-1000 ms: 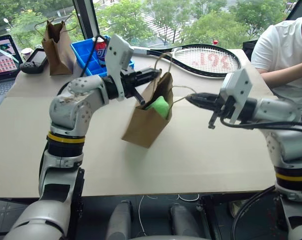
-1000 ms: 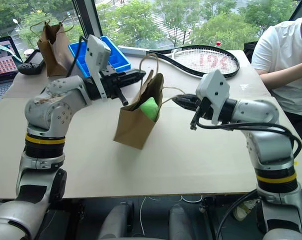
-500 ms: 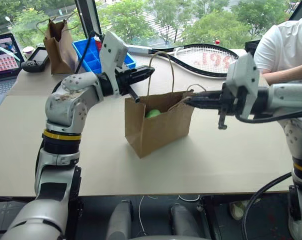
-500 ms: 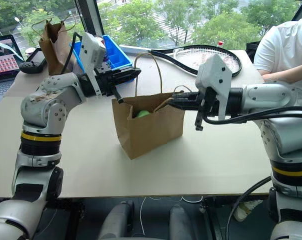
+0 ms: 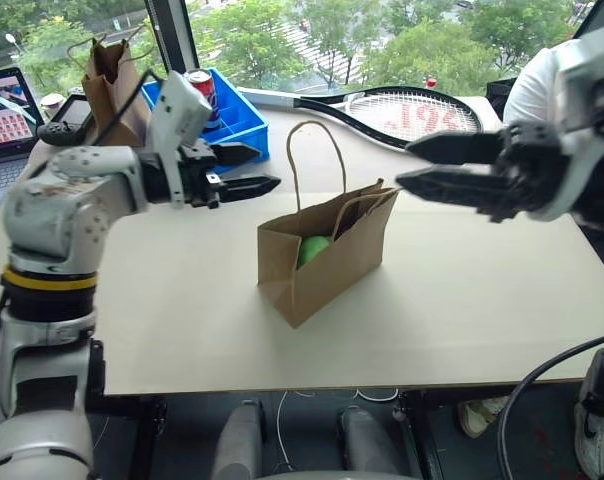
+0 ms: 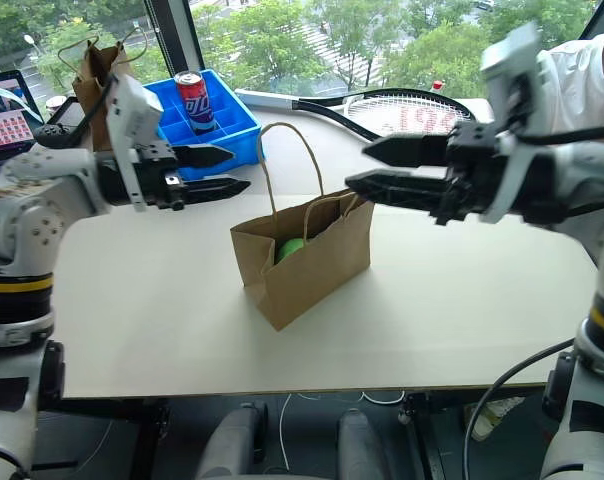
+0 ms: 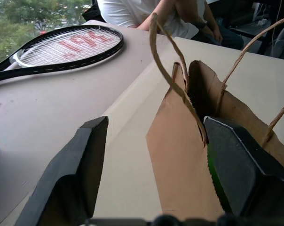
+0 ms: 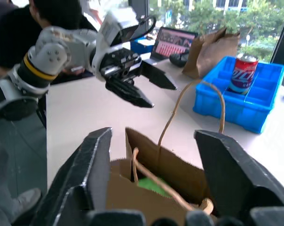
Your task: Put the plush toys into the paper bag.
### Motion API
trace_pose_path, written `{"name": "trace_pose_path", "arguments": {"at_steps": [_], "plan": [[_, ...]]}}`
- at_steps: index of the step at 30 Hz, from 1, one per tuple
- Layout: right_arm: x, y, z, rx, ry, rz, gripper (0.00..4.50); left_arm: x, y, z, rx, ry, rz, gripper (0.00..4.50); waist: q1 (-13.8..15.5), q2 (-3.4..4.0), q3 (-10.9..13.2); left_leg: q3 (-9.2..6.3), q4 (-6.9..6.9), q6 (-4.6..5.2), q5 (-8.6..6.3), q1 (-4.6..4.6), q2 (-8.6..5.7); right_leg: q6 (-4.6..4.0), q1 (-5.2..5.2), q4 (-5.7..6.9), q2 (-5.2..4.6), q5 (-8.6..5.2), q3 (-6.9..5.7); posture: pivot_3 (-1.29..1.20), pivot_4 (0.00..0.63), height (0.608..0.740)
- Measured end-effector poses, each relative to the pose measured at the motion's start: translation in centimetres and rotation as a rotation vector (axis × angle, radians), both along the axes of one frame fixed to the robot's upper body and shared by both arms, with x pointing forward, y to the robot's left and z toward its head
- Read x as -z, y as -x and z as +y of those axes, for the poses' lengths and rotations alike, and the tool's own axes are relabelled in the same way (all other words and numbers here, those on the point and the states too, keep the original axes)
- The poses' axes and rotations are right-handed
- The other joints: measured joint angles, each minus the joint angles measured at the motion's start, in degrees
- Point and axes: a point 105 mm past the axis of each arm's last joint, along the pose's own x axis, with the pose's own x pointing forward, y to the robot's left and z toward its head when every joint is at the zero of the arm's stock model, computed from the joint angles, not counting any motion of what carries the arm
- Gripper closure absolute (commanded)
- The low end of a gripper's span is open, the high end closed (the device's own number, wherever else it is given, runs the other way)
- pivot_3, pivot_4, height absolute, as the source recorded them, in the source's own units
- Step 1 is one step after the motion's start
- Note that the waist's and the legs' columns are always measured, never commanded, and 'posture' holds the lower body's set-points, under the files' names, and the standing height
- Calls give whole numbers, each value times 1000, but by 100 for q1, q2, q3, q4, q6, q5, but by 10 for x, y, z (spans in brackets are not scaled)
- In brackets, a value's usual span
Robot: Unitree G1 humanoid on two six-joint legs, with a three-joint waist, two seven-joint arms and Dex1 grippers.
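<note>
The paper bag (image 5: 327, 255) now stands upright by itself on the table (image 5: 462, 320); a second ago it hung tilted, both grippers pinched shut at its top. The left gripper (image 5: 250, 170) has let go and pulled back, jaws wide, above and left of the bag. The right gripper (image 5: 422, 165) has also opened wide and drawn off above and right of the bag. The green plush toy (image 5: 313, 248) sits inside the bag; the red one cannot be made out. The task looks close to finished. Behind the bag lie a tennis racket (image 5: 407, 115) and a blue bin (image 5: 222, 110) holding a can (image 6: 193, 98). Nothing crowds the bag.
</note>
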Motion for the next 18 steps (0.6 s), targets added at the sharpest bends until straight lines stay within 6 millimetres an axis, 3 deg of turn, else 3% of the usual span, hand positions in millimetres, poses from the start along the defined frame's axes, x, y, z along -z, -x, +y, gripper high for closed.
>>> {"name": "trace_pose_path", "arguments": {"at_steps": [2,4,6,8,9,14,18], "plan": [[9,9,-16,42,32,88,54,6,10,17,-4,-35,7,0,20,-1,-1,3,-10,4,-4,2,0,-18,5,-9,-5,-13,-3,0,150,740],[36,20,-30,69,77,282,54,31,19,29,10,-81,74,0,22,-1,-1,12,-10,4,-7,4,0,-47,4,-7,-9,-30,-2,0,150,740],[58,28,-28,41,104,405,54,52,28,25,70,-88,118,0,11,-3,0,13,-3,4,-6,2,5,-52,-1,1,-6,-29,-1,0,150,740],[72,33,-21,18,111,442,54,61,40,14,159,-75,123,0,9,-6,2,13,9,4,-6,2,9,-57,0,8,-5,-27,-2,0,150,740],[80,32,-18,34,111,444,565,62,47,8,202,-59,123,0,3,-7,2,16,10,4,-6,4,9,-59,0,6,-5,-25,-2,0,150,740],[128,9,-13,201,194,419,2039,75,52,-9,230,-35,109,0,0,-10,0,27,18,2,-6,8,9,-38,2,3,-7,-34,3,0,150,740],[154,-10,8,244,170,312,3401,91,46,-13,175,-93,122,0,-11,-15,-2,29,16,6,-2,4,11,-37,-4,4,-2,-30,5,0,150,740]]}}
